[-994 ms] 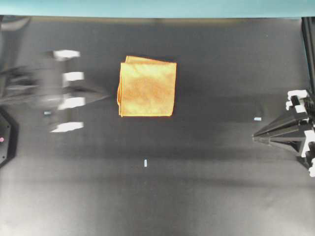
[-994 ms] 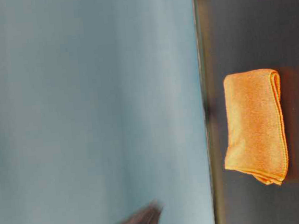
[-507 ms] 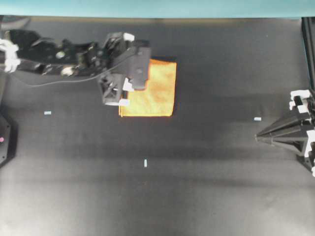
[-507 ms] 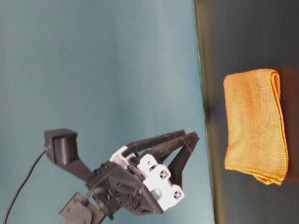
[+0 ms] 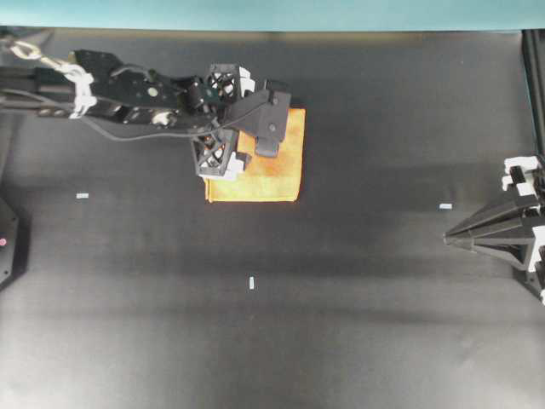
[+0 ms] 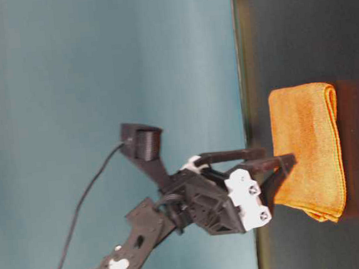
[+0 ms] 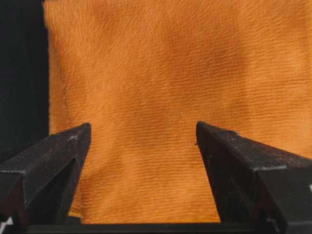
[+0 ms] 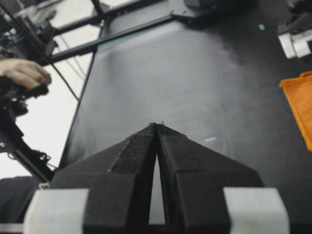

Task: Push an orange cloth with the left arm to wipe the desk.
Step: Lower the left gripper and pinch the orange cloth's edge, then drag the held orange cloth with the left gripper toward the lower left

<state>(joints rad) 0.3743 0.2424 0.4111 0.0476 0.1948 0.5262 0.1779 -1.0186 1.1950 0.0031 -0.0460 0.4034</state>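
Desk (image 5: 358,324): wide matte black surface; a few small white tape marks (image 5: 252,283) lie on it.
Orange cloth (image 5: 277,175): folded, roughly square, lying flat on the desk in the upper middle of the overhead view. Its layered edges show at the lower end in the table-level view (image 6: 310,154).
Left arm (image 5: 128,89): reaches in from the upper left of the overhead view and ends over the cloth's left half, which it partly covers.
Left gripper (image 5: 223,119): jaws spread wide, nothing between them but cloth surface below. Both lattice-sided fingers (image 5: 215,156) point down toward the cloth.
Cloth relative to left jaws: in the left wrist view the cloth (image 7: 165,87) fills the gap between the two fingertips (image 7: 58,146) and extends beyond both; its left edge, with bare desk past it, lies just outside the left finger.
Contact, left gripper: in the table-level view the fingertips (image 6: 276,162) are over the cloth, still well above its surface; they do not touch it.
Right gripper (image 8: 157,127): jaws pressed together to a point, holding nothing, parked at the right edge of the overhead view (image 5: 460,238).
Cloth relative to right jaws: well apart; only a corner of the cloth (image 8: 300,105) shows at the right edge of the right wrist view.
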